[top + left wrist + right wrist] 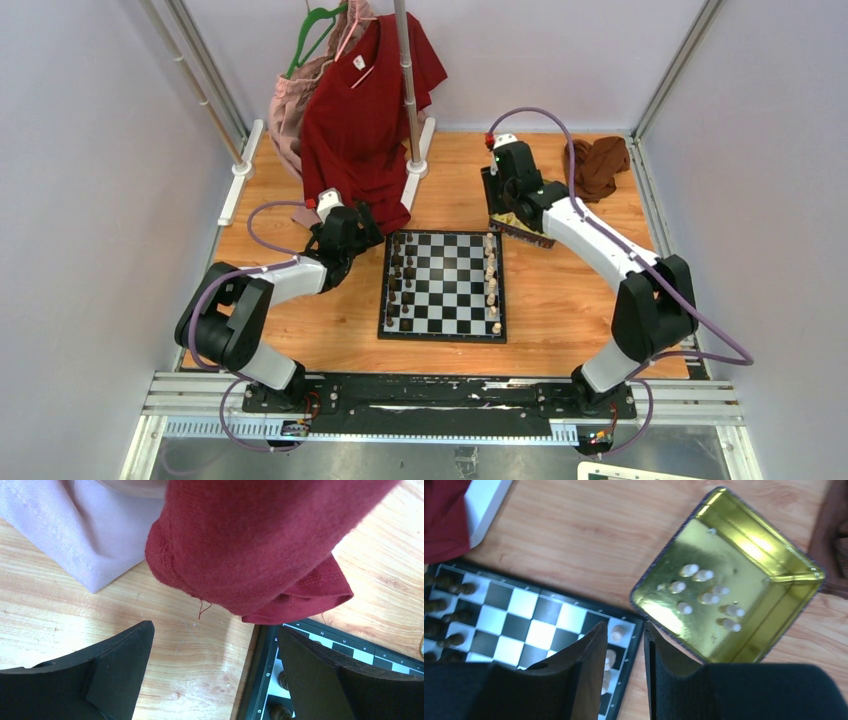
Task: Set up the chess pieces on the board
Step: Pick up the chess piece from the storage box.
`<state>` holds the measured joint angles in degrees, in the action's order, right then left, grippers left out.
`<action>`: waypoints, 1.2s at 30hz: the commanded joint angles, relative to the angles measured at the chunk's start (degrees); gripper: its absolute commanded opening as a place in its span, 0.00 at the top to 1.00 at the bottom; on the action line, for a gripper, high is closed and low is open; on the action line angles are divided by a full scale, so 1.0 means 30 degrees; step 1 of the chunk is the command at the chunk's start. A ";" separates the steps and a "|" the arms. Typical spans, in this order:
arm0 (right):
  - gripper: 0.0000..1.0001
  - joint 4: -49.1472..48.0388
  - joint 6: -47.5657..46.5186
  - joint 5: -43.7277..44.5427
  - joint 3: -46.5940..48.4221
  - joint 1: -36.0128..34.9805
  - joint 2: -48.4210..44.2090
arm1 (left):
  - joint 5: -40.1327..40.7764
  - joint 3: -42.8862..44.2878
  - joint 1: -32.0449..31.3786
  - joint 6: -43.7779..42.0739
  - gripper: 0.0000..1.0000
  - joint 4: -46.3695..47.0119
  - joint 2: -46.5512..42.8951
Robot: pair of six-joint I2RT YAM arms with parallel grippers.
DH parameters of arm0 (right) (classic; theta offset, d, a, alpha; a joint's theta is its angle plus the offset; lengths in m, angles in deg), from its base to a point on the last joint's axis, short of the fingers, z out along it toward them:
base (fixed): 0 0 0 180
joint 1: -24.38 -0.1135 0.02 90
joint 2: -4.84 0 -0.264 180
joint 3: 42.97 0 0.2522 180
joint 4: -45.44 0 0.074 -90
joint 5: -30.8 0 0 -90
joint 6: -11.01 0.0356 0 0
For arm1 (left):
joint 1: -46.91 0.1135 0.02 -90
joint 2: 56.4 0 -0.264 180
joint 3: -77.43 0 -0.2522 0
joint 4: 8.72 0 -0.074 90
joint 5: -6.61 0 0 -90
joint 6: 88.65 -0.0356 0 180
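Observation:
The board (443,285) lies in the middle of the table. Dark chess pieces (400,280) stand along its left side and cream ones (491,280) along its right side. My left gripper (352,236) is open and empty over bare wood at the board's far left corner (267,680); two dark pieces (283,680) show beside its right finger (320,670). My right gripper (625,630) hovers between the board's far right corner (636,645) and the gold tin (774,610), its jaws a narrow gap apart with nothing between them. Several cream pieces (704,597) lie in the tin.
A red shirt (365,110) and a pink garment (290,110) hang from a rack pole (405,80) behind the left gripper; the shirt's hem (280,555) hangs over the board corner. A brown cloth (600,165) lies at the back right. The rack's white foot (484,500) is nearby.

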<state>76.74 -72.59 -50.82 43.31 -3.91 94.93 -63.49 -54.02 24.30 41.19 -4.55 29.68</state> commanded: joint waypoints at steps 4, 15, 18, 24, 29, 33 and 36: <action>0.64 0.0111 -0.0977 0.1188 0.2169 0.2274 0.2761 | 0.0285 -0.0005 0.0151 -0.0147 0.00 0.0519 -0.0545; 0.64 0.0101 -0.1777 0.0326 0.3842 0.3799 0.6213 | 0.0230 0.0482 0.0154 -0.0039 0.00 0.0438 0.0433; 0.64 0.0043 -0.1837 0.0022 0.4094 0.3970 0.6797 | 0.0178 0.0533 0.0154 -0.0007 0.00 0.0440 0.0548; 0.65 -0.0165 -0.1909 -0.0266 0.4524 0.4144 0.7743 | 0.0276 0.0513 0.0154 -0.0075 0.00 0.0453 0.0611; 0.65 -0.0163 -0.1956 -0.0439 0.4891 0.4216 0.8330 | 0.0295 0.0533 0.0152 -0.0062 0.00 0.0439 0.0782; 0.67 -0.0168 -0.2051 -0.0493 0.5131 0.4273 0.8650 | 0.0339 0.0570 0.0154 -0.0092 0.00 0.0438 0.0931; 0.68 -0.0163 -0.2044 -0.0563 0.5282 0.4387 0.8866 | 0.0339 0.0567 0.0152 -0.0065 0.00 0.0438 0.0990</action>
<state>76.08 -77.66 -51.76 56.62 8.07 120.50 -63.47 -53.78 24.30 40.95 -4.57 31.91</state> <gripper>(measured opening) 0.331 0.998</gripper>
